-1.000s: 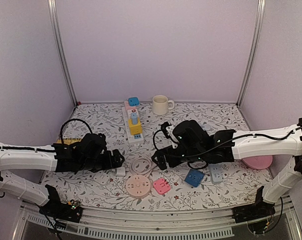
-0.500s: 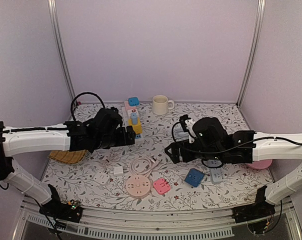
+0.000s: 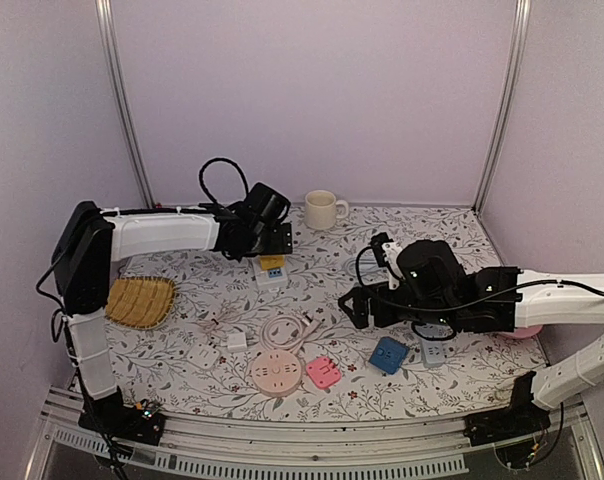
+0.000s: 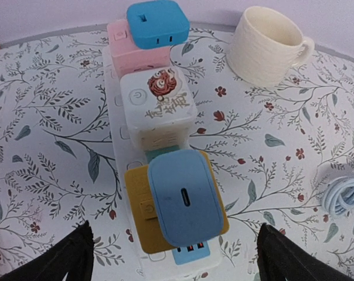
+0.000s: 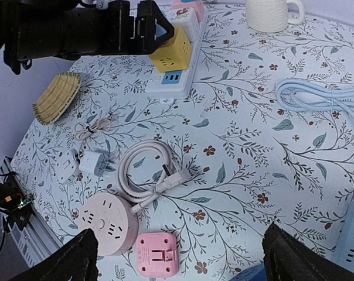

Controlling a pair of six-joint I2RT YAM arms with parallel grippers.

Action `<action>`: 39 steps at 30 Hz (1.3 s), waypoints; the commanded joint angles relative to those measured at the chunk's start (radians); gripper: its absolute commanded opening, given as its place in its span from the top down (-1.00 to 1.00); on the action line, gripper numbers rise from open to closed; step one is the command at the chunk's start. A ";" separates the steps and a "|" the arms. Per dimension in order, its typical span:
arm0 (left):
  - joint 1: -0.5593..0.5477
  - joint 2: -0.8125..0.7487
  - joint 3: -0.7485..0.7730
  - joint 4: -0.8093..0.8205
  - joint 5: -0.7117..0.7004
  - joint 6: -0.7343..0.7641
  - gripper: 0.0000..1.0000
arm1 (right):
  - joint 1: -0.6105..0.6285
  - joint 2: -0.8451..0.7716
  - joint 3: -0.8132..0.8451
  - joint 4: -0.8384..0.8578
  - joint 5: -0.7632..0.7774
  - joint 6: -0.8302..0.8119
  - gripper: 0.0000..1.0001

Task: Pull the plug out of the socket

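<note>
A white power strip [image 4: 115, 111] lies at the back of the table [image 3: 270, 276]. On it sit a pink cube with a blue plug [image 4: 157, 23], a white cube [image 4: 159, 111] with a red pattern, and a yellow cube [image 4: 136, 219] with a light blue charger plug [image 4: 181, 196] in its top. My left gripper [image 4: 178, 254] hovers over the near end of the strip, open and empty, its fingertips [image 4: 77, 253] either side of the yellow cube. My right gripper [image 5: 186, 257] is open and empty above the table's middle, to the right of a coiled white cable [image 5: 150, 172].
A cream mug [image 3: 322, 210] stands to the right of the strip's far end. A woven basket [image 3: 140, 300] lies at the left. Near the front are a round pink socket [image 3: 276, 372], a pink adaptor [image 3: 323, 372], a blue adaptor [image 3: 389, 354] and a pale blue strip [image 3: 434, 350].
My left arm has swung from the near left to the back, over the power strip. My right arm has drawn back to the right. Nothing has been taken hold of.
</note>
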 commanded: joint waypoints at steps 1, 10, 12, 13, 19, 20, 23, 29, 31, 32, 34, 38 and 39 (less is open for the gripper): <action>0.046 0.091 0.080 -0.036 0.018 0.031 -0.94 | -0.006 -0.019 -0.010 0.034 0.000 0.009 -0.98; 0.069 0.224 0.169 -0.012 0.084 0.072 -0.84 | -0.005 -0.003 -0.006 0.047 -0.010 0.009 -0.98; 0.069 0.243 0.176 -0.014 0.074 0.074 -0.62 | -0.006 0.006 -0.003 0.049 -0.015 0.010 -0.98; 0.069 0.249 0.174 -0.015 0.072 0.073 -0.46 | -0.006 0.010 -0.002 0.051 -0.018 0.010 -0.98; 0.058 0.230 0.105 0.005 0.076 0.065 0.16 | -0.007 0.036 0.003 0.054 -0.022 0.012 -0.98; 0.054 0.222 0.086 0.011 0.081 0.062 0.21 | -0.007 0.041 0.005 0.054 -0.024 0.012 -0.98; 0.032 0.190 0.025 0.030 0.095 0.051 0.28 | -0.007 0.056 0.012 0.055 -0.031 0.012 -0.98; -0.046 0.118 -0.098 0.067 0.131 0.023 0.28 | -0.007 0.077 0.019 0.059 -0.038 0.016 -0.99; -0.079 0.103 -0.129 0.072 0.146 0.008 0.28 | -0.007 0.081 0.021 0.060 -0.038 0.016 -0.99; -0.095 0.097 -0.139 0.069 0.157 0.001 0.28 | -0.007 0.083 0.021 0.059 -0.039 0.017 -0.99; -0.127 0.084 -0.161 0.068 0.177 -0.010 0.28 | -0.007 0.083 0.022 0.059 -0.039 0.015 -0.99; -0.192 0.056 -0.212 0.066 0.215 -0.033 0.27 | -0.007 0.081 0.023 0.059 -0.038 0.016 -0.99; -0.207 0.049 -0.222 0.066 0.220 -0.040 0.27 | -0.007 0.081 0.023 0.058 -0.037 0.017 -0.99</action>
